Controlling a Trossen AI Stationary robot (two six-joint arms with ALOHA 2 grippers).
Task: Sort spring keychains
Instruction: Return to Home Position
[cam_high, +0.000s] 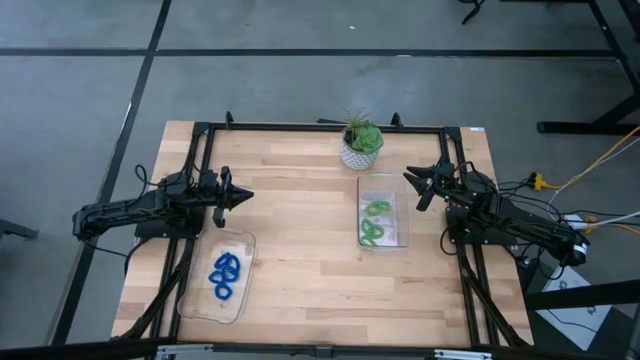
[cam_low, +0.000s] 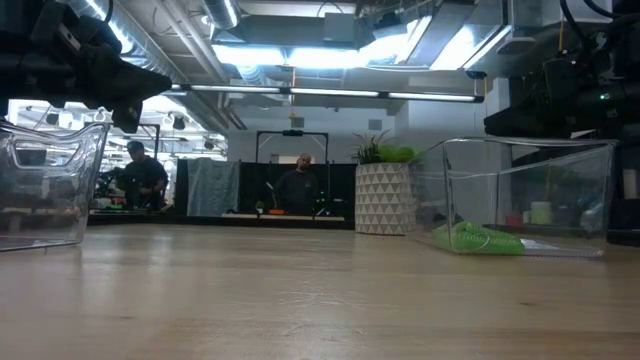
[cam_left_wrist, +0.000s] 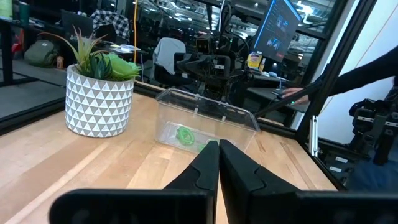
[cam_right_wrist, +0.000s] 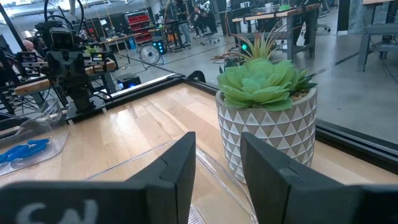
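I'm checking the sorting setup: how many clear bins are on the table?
2. The left bin holds blue keychains; the right bin, just beside the potted plant, holds green keychains. No others appear hidden.

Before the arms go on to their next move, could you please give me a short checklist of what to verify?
1. Blue coiled plastic keychains all inside one clear plastic tray: ok.
2. Green coiled keychains inside the other clear tray, by the potted plant: ok.
3. No keychain lying on the wooden tabletop: ok.
4. Left gripper shut, empty: ok.
5. Right gripper open, empty: ok.
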